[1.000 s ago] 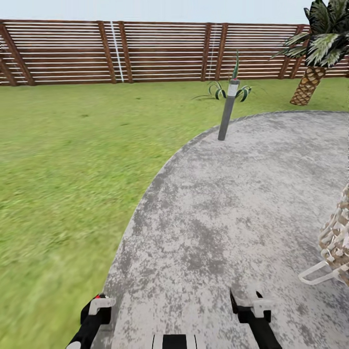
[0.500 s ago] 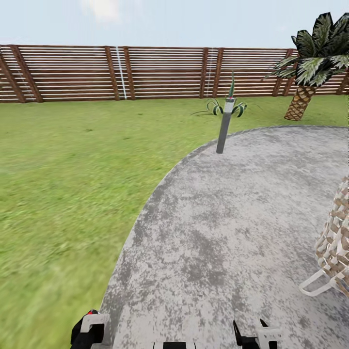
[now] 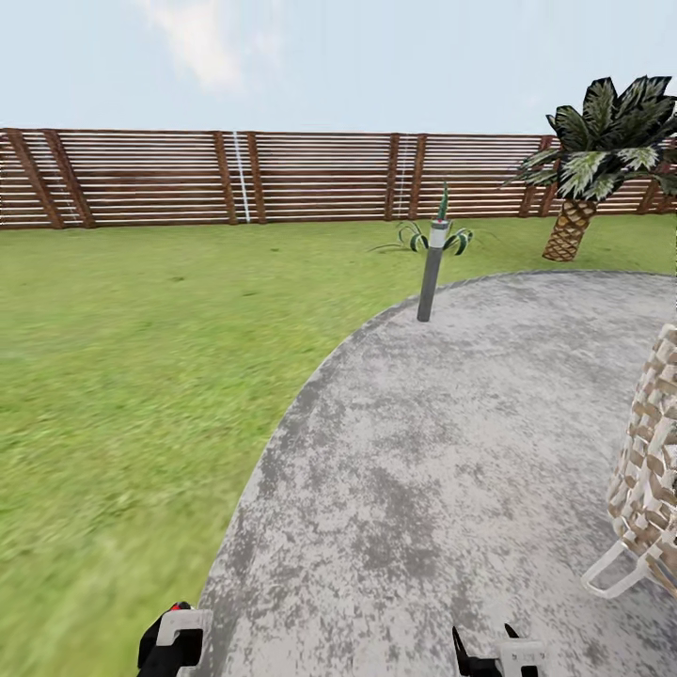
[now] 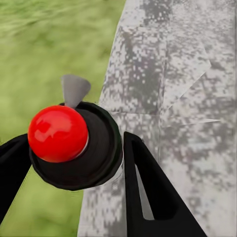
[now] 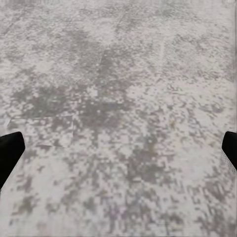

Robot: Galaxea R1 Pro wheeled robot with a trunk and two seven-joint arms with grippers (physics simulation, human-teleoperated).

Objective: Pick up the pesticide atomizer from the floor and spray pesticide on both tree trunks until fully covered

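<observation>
The pesticide atomizer (image 4: 74, 148), a small dark bottle with a red round top, sits between the black fingers (image 4: 148, 197) of my left gripper (image 4: 74, 165), which is shut on it. In the head view that left gripper (image 3: 174, 647) is at the lower edge, over the border of lawn and paving, with a bit of red at its tip. My right gripper (image 3: 498, 655) is at the lower edge too. Over the grey paving the right gripper (image 5: 118, 150) stands open with nothing between its fingertips. The garden lawn (image 3: 141, 357) spreads to the left.
A brown slat fence (image 3: 310, 179) closes the far side. A grey bollard (image 3: 430, 277) stands at the paving's (image 3: 451, 451) far edge, a spiky plant (image 3: 434, 235) behind it. A short palm (image 3: 592, 160) is far right, a woven chair (image 3: 649, 480) near right.
The head camera has tilted up: more sky shows, and fence, bollard and palm sit lower in the picture. Both grippers have sunk toward the lower edge. The left one still holds the atomizer.
</observation>
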